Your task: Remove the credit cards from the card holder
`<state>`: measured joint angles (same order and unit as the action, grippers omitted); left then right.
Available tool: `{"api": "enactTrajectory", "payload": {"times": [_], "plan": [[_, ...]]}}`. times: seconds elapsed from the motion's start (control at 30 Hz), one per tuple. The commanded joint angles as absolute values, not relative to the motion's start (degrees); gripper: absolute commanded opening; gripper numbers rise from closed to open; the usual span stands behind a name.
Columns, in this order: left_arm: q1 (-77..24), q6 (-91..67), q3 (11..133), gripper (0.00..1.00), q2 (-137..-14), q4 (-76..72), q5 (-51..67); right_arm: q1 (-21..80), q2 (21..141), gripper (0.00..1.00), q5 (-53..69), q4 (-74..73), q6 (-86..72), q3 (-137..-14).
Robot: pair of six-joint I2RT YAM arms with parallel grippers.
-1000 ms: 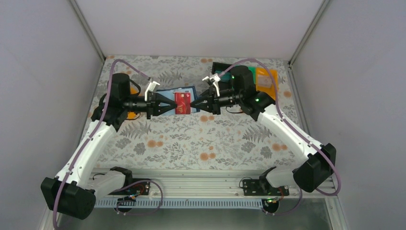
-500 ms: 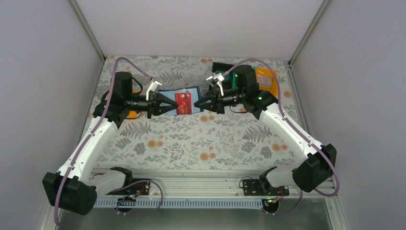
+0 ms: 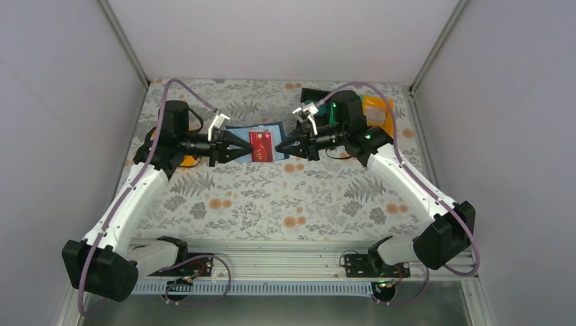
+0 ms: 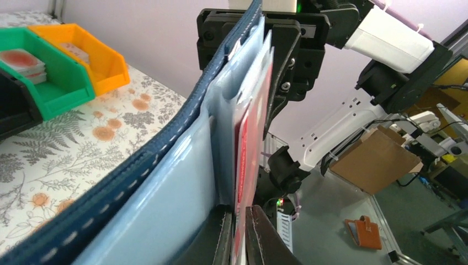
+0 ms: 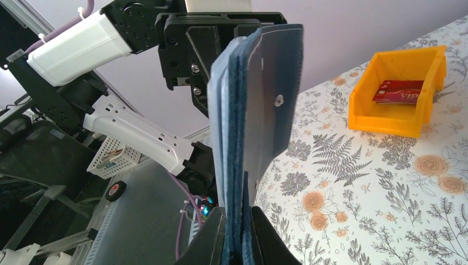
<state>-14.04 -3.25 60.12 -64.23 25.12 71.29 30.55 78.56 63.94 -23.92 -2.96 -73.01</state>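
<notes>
Navy card holder aloft, long axis left-right, right claw clamped on it, left claw pinching red credit card.

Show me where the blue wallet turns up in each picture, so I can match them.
Top view: the wallet is at the centre, between the left pincer and the right pincer.
Left wrist: it fills the middle, edge-on, with the navy rim on the left and the red card on the right.
Right wrist: it stands upright at the centre, edge-on, navy outside showing.
Shared landmark: the flowered table, seen in all three.
</notes>
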Motion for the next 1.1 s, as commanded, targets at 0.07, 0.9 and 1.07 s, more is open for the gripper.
{"api": "enactTrajectory", "payload": {"times": [0.07,0.9,1.07], "plan": [[-14.8,-5.7,61.6,0.17,-64.9,21.2,72.4,30.1,79.4,0.04,66.9,-23.8,-2.8,-75.8],[-12.8,2.0,63.2,0.02,-65.0,32.2,74.6,25.8,77.8,0.04,69.1,-31.7,3.2,-75.3],[-12.9,-3.1,61.2,0.02,-65.0,26.3,71.8,26.4,78.5,0.04,68.8,-28.1,-0.7,-73.1]]}}
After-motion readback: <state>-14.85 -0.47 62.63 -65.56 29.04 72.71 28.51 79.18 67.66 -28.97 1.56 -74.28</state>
